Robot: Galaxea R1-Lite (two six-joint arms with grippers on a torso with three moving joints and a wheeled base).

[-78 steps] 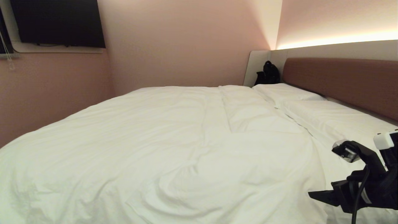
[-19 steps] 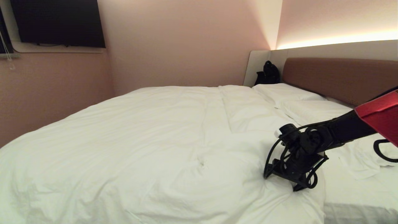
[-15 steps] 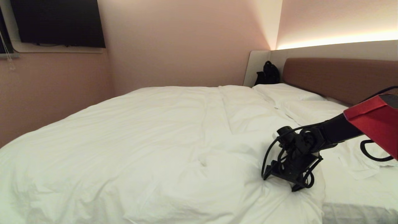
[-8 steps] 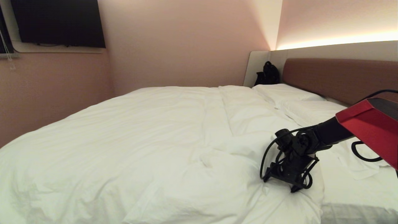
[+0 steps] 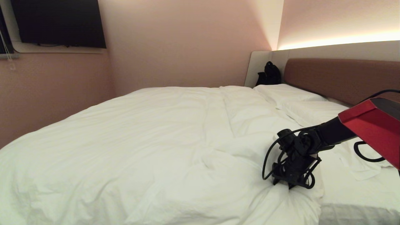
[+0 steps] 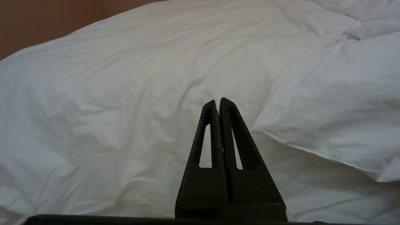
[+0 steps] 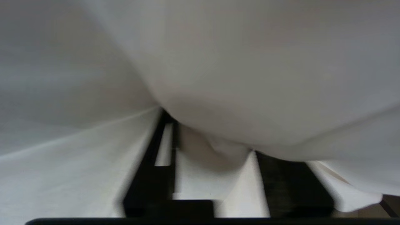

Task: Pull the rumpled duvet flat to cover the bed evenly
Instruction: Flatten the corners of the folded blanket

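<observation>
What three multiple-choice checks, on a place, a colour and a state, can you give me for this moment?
1. Where is the right tool? A on a pillow; B down in the duvet near its right edge; C against the wall.
2. What colour is the headboard? A brownish-red; B blue; C white.
3. How is the left tool? A wide open; B holding a pillow; C shut and empty.
Answers: B, the head view shows it sunk in duvet folds; A, the padded panel looks brownish-red; C, its fingers meet with nothing between them.
</observation>
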